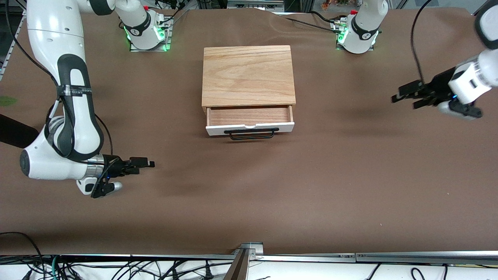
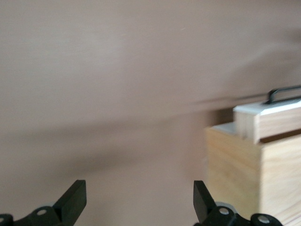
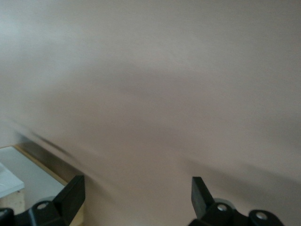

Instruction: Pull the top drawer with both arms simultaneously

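Drawer is sitting partly pulled out of the wooden cabinet mid-table — I'm holding my left gripper and right gripper wide and empty, well apart from its handle.

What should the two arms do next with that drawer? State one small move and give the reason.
Probably move both grippers further away from the black handle. The top drawer is already pulled out of the wooden box. The left gripper hangs open toward its arm's end of the table, the right gripper open over the brown table. Neither touches the handle.
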You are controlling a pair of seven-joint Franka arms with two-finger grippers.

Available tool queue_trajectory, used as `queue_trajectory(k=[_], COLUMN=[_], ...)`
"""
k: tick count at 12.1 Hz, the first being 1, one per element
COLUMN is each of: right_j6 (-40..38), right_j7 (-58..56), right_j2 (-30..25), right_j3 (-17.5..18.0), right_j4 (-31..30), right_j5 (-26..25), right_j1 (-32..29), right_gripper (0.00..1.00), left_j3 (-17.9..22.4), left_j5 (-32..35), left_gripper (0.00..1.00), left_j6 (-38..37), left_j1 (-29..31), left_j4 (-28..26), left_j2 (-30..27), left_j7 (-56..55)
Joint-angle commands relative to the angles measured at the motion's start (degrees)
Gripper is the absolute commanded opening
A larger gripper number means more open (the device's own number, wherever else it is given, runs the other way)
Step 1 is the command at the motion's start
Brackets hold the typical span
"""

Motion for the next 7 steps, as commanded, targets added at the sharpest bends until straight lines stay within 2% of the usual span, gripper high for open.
queue_trajectory(k=[1,3,4,5,7], right_j6=[-2.8,-4.9,-5.4,-5.6,-8.2], right_j7=[8.2,10.0,11.6,16.3,23.7], right_j2=[-3.7,-5.6,-6.6,-8.0,-9.7], right_j3=[-0.3,-0.4,-0.4,-0.3,-0.4], right_j4=[-0.9,-1.0,-0.9,-0.9,-0.9], right_j5=[-8.2,-12.0,-14.3,-17.4,-18.6], right_j1=[0.6,0.5,0.5,0.7,1.9], right_gripper=[1.0,1.0,1.0,1.0,1.0], left_j3=[0.2,-0.6,-1.8,-2.1,-2.5], left_j5=[9.5,18.8,20.5,20.5,18.7], left_gripper=[1.0,1.0,1.0,1.0,1.0], left_j6=[-5.2,-5.2,-5.3,-5.3,-5.2], left_j1=[-0.4,-0.5,-0.5,-0.5,-0.5], left_j4=[6.1,8.4,8.8,9.0,9.1], left_j2=[-0.9,-1.2,-1.2,-1.3,-1.0], left_j7=[-0.9,-0.2,0.0,0.2,0.6])
